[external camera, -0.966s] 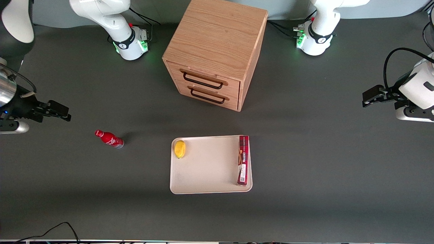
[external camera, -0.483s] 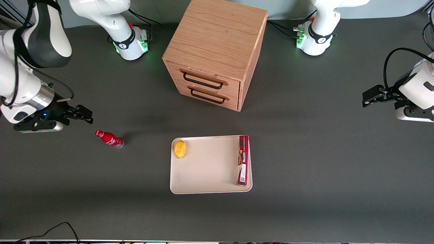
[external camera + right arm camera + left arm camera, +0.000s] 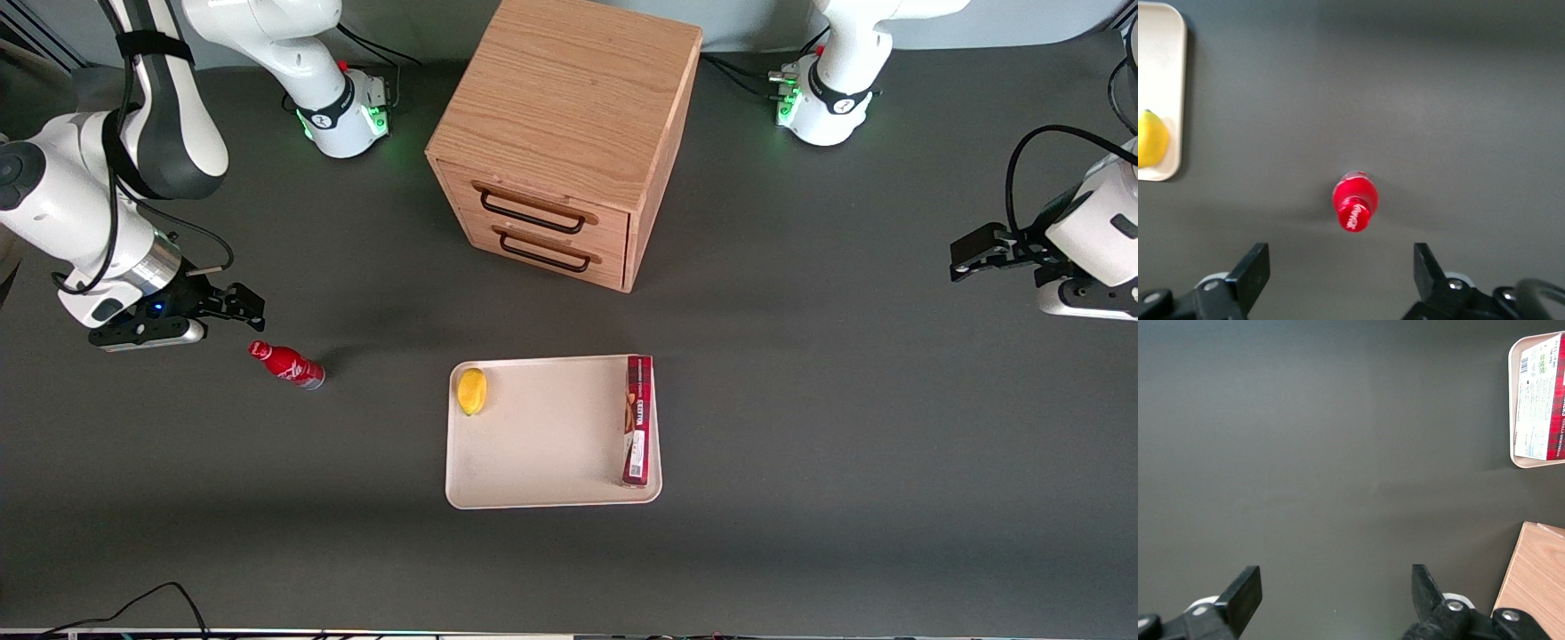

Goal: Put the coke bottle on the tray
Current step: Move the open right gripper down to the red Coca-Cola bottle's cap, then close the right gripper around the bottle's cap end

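The coke bottle [image 3: 287,364], small and red with a red cap, stands upright on the dark table toward the working arm's end. The right wrist view looks down on its cap [image 3: 1355,209]. My right gripper [image 3: 242,306] is open and empty, high above the table, well above the bottle's cap and a little farther from the front camera; its fingers [image 3: 1253,269] stand wide apart with the bottle clear of them. The cream-beige tray [image 3: 547,440] lies at the table's middle, nearer the front camera than the cabinet; its corner shows in the right wrist view [image 3: 1165,87].
A yellow lemon [image 3: 471,390] and a long red box [image 3: 637,418] lie on the tray at its two ends. A wooden drawer cabinet [image 3: 564,133] with both drawers shut stands farther from the front camera. A black cable [image 3: 160,597] lies at the table's near edge.
My right arm has come mostly down toward the bottle, and the gripper is still well above the cap. The bottle, tray and other things have not moved.
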`<state>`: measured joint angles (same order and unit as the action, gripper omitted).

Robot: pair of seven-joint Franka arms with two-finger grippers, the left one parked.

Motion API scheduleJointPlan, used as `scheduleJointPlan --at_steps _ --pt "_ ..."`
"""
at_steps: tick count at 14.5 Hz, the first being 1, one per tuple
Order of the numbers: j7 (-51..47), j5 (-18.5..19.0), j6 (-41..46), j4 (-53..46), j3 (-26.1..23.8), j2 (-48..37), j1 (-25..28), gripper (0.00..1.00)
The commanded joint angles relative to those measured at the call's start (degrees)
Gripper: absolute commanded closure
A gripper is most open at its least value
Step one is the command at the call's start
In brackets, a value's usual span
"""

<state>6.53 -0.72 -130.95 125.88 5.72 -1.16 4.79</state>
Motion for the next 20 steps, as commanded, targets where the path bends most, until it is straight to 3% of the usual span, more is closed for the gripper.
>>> scheduleJointPlan --at_steps 1,7,13,20 --pt "1.7 0.5 -4.3 2.1 0.0 1.4 -0.4 0.05" --pt "1.9 0.5 -10.3 2.8 0.0 5.9 -0.4 0.05" --pt "1.5 0.5 -12.8 2.5 0.0 7.9 -0.3 0.16" --pt "-0.1 0.5 -12.7 2.7 -0.3 7.6 -0.1 0.66"
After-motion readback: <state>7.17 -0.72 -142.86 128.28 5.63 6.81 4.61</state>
